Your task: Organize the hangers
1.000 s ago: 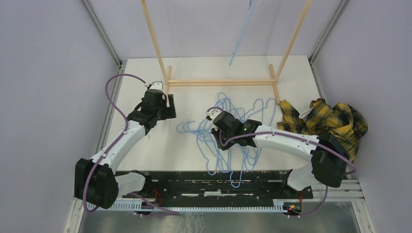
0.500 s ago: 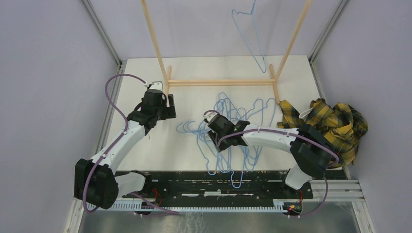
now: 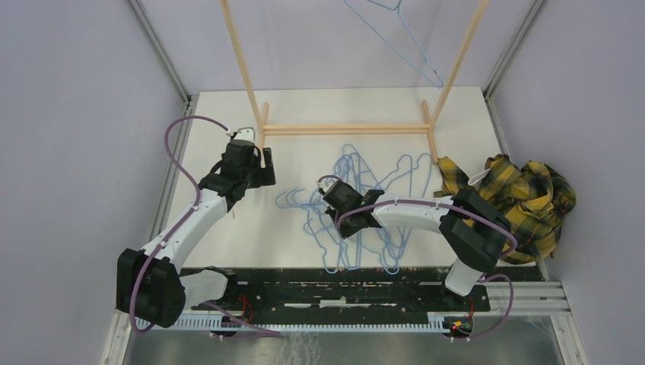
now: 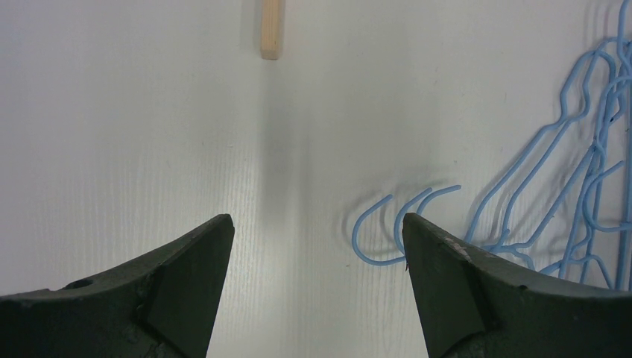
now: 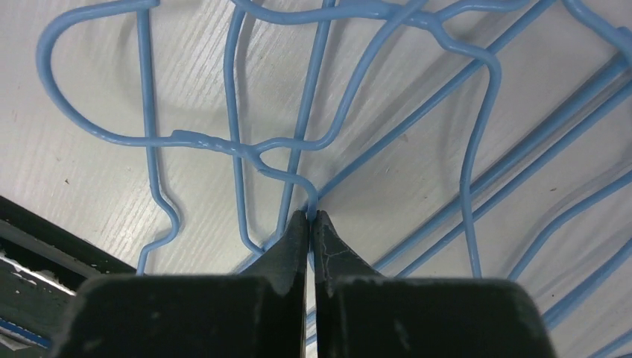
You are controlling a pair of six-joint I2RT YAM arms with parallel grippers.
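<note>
Several light-blue wire hangers (image 3: 361, 209) lie tangled in a pile on the white table (image 3: 228, 243) between my arms. One more hanger (image 3: 399, 38) hangs from the top of the wooden rack. My right gripper (image 3: 332, 201) is low on the left side of the pile. In the right wrist view it (image 5: 311, 218) is shut on the thin neck wire of one hanger (image 5: 287, 175), just below its hook. My left gripper (image 3: 266, 169) is open and empty, left of the pile. In the left wrist view it (image 4: 317, 231) is above bare table, with three hanger hooks (image 4: 373, 235) near its right finger (image 4: 462, 283).
The wooden rack's crossbar (image 3: 342, 129) and poles stand at the back; one foot (image 4: 271, 30) shows ahead of the left gripper. A yellow-black plaid cloth (image 3: 525, 190) lies at the right edge. A black rail (image 3: 327, 289) runs along the front.
The hanger on the rack has swung and turned. My right gripper has shifted slightly left on the pile, and the pile's near end has pulled back to the edge of the black rail. The left arm has not moved.
</note>
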